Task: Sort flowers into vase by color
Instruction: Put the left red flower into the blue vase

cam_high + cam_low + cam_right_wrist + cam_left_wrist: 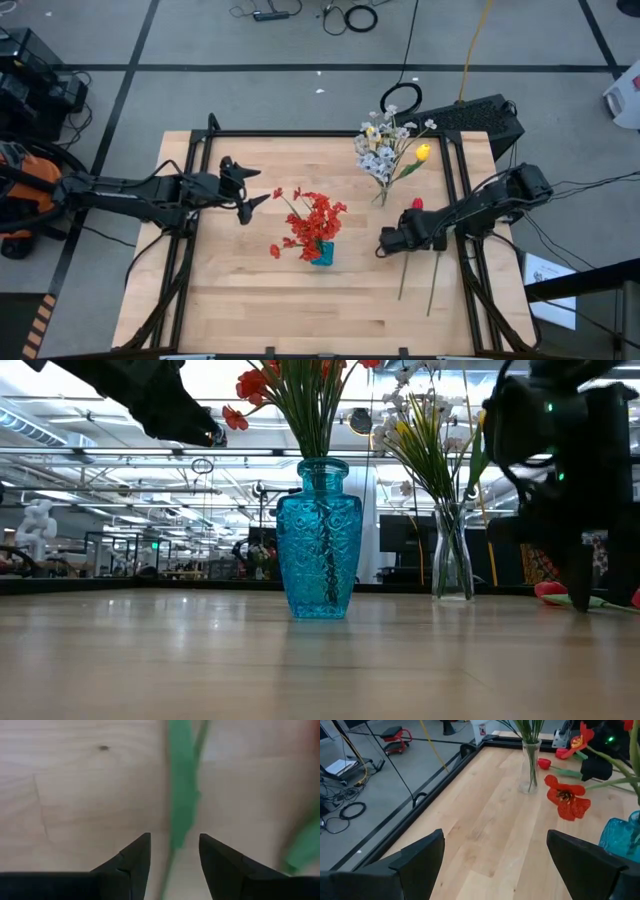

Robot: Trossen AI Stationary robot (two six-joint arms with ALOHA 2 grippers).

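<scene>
the right gripper was down at the table on its right side, over 2 loose flowers lying flat there. its fingers stood slightly apart, straddling a green stem that ran between the tips; the right wrist view did not show the pads pressing on it, so no grip could be confirmed. in the high view a red tulip bud showed just beside the gripper, and the 2 stems trailed away from it toward the table's near edge. the low view showed that bud lying on the wood at the far right.

the left gripper hovered above the table's left part, fingers spread wide and holding nothing, pointed toward the vases.

a blue glass vase stood near the table's middle, holding the red flowers, small red blossoms and open red blooms on green stems. a clear glass vase stood farther back and to the right, holding the whitish sprigs together with 1 yellow tulip. the 2 vases stood well apart from each other.
</scene>
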